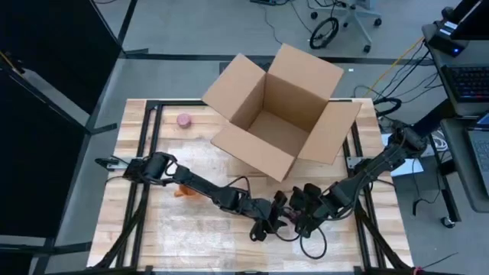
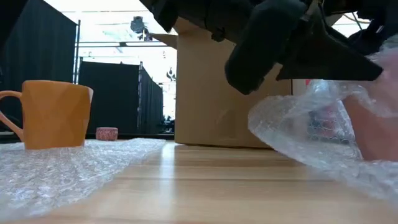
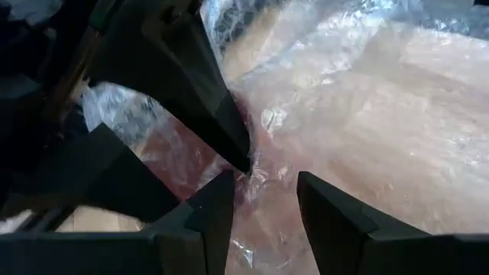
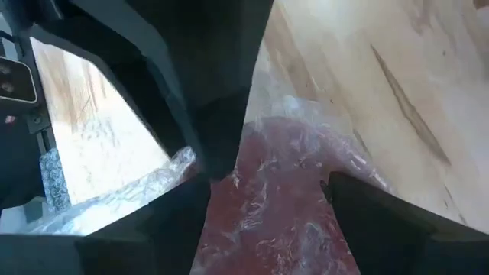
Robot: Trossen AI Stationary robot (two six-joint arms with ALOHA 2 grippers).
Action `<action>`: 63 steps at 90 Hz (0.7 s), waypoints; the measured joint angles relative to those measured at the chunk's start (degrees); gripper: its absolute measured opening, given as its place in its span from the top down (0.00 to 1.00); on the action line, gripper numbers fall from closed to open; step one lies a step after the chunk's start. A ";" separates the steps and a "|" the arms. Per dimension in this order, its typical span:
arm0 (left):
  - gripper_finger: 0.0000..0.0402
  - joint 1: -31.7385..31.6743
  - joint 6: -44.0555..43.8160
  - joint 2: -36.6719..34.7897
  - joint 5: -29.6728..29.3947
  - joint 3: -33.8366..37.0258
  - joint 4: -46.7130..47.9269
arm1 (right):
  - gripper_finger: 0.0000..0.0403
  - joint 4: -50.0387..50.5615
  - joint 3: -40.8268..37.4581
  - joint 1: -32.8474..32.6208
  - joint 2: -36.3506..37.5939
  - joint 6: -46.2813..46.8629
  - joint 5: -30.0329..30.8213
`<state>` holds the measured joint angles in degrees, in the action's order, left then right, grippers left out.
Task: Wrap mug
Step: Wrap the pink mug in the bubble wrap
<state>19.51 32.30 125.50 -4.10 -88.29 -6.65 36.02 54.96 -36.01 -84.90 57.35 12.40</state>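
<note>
Mugs [image 2: 53, 114] — two; box [image 1: 279, 111] — one

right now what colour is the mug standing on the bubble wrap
Orange, clearest in the low view: the mug stands upright on the bubble wrap.

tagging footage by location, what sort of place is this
Probably a robotics lab or workshop: a wooden worktable, an office chair and a desk keyboard on grey flooring, black curtains behind.
</note>
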 joint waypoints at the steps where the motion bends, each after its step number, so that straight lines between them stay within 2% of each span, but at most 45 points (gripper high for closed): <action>1: 0.67 0.03 -0.49 -0.17 0.01 0.00 0.26 | 0.36 0.01 -0.01 0.00 0.00 -0.04 0.01; 24: 0.67 0.66 -12.52 -5.24 1.02 0.23 12.07 | 0.36 0.45 -0.13 -0.11 0.00 -0.96 -0.96; 45: 0.67 2.58 -19.27 -8.58 -0.15 0.15 13.21 | 0.36 0.71 -0.13 -0.09 0.00 -1.80 -0.94; 63: 0.67 4.99 -24.03 -8.71 -4.85 0.11 15.87 | 0.36 0.75 -0.13 -0.11 0.00 -3.97 -1.20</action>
<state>24.49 8.27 116.79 -8.95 -88.18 9.21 36.77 54.83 -36.12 -84.90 53.38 11.20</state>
